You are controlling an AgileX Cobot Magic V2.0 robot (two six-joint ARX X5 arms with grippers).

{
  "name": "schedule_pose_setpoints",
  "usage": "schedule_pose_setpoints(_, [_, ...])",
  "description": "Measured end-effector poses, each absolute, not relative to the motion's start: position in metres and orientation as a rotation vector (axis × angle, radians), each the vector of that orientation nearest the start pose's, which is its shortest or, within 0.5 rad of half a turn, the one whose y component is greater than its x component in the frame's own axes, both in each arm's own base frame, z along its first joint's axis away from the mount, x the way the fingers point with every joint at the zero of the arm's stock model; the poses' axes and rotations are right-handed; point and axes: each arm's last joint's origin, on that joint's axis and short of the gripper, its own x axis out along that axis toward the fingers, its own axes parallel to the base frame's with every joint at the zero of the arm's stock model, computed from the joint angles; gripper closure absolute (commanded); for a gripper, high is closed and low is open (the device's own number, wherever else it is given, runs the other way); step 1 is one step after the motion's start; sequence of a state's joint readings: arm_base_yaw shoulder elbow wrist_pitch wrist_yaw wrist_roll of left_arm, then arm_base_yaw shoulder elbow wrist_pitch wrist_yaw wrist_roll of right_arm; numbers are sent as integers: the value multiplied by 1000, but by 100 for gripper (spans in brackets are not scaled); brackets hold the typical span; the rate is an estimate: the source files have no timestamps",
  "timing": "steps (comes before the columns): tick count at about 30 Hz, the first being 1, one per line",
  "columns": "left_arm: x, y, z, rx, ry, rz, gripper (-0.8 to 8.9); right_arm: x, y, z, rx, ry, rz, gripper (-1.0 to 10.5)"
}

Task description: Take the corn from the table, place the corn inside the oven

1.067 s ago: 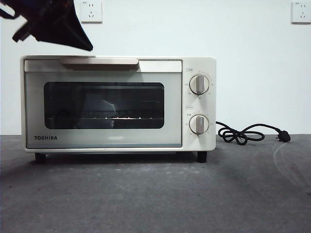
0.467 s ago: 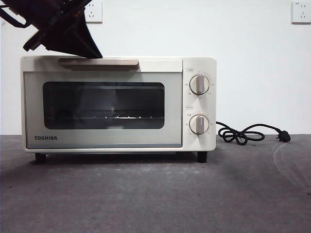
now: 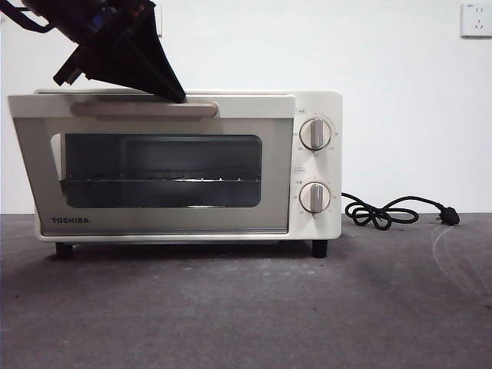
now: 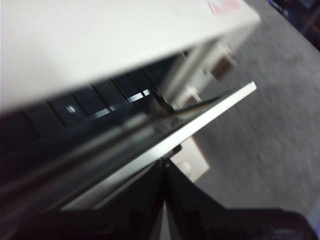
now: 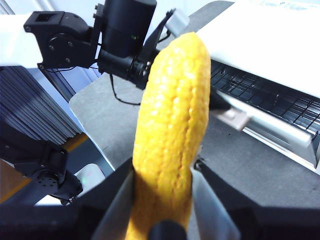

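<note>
Two black fingers (image 5: 162, 200) clamp the bumpy glossy corn (image 5: 172, 125); left fingers (image 4: 164, 167) pinched shut.

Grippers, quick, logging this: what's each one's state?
Left gripper: shut, tips at the oven door's top edge.
Right gripper: shut on the corn.
</note>
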State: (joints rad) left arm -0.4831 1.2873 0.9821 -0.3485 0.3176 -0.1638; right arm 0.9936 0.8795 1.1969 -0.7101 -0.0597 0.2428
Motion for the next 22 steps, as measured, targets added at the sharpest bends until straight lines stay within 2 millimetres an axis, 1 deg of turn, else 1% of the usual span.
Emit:
schedule_pose_setpoints(8, [219,-148,267,-30,888,-772,819,83,131,403,33,490,985,958])
schedule_pose_setpoints(12, [211,-154,266,5,895,-776,819,83,131,403,32,492,985,958])
schedule_pose_setpoints(14, [205,-155,272,10,872,-794,819,83,131,403,30,494,985,958])
schedule_pose_setpoints(17, [190,-153,289,8,799,-836,819,83,131,403,30,496,984,958])
schedule_pose_setpoints(22, [166,-142,316,-23,683,-875,819,84,133,402,26,502,983,958])
